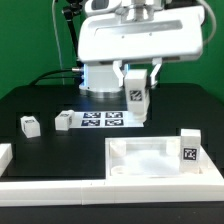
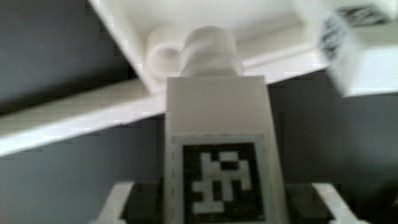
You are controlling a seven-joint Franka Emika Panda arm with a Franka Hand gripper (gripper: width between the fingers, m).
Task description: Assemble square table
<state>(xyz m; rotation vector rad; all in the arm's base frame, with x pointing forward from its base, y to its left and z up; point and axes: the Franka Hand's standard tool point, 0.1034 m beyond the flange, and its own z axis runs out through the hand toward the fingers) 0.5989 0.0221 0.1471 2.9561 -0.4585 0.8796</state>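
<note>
White plastic kit, square table. By your pictures the step in hand looks like carrying a leg to its socket.

**Tabletop (image 1: 150, 165): one.** It lies flat, rim up, at the front edge of the table (image 1: 40, 100), toward the corner on the exterior view's right. One socket, at the corner on the exterior view's right, has a leg seated.

**Legs: four.**
- The leg (image 1: 136, 98) is clamped in the gripper (image 1: 136, 84). It hangs upright with its tag facing out, clear of the table and over its middle, behind the tabletop.
- The second leg (image 1: 29, 125) lies loose mid-table, toward the edge on the exterior view's left.
- The third leg (image 1: 64, 119) is just beside the marker board.
- The fourth leg (image 1: 188, 148) stands at the tabletop's rim on the exterior view's right. It is on the tabletop, not beside it.

**Gripper: one.** Its jaws are closed on the leg, one pad on each side. The wrist view shows this too, with the gripper (image 2: 222, 205) holding the leg (image 2: 222, 130).

**Socket (image 2: 196, 50): one in the wrist view.** It is a round corner socket lying beyond the leg's free end.

**Marker board (image 1: 100, 119): one,** mid-table.

**Rail (image 1: 60, 185):** one run along the front edge, and a second piece at the edge on the exterior view's left.

**Next move, as a judgement.** Bring the leg's lower end squarely over that corner socket and keep the leg upright. Lower it without catching the rim, and let go only once it is seated. That would leave two legs to fit.
</note>
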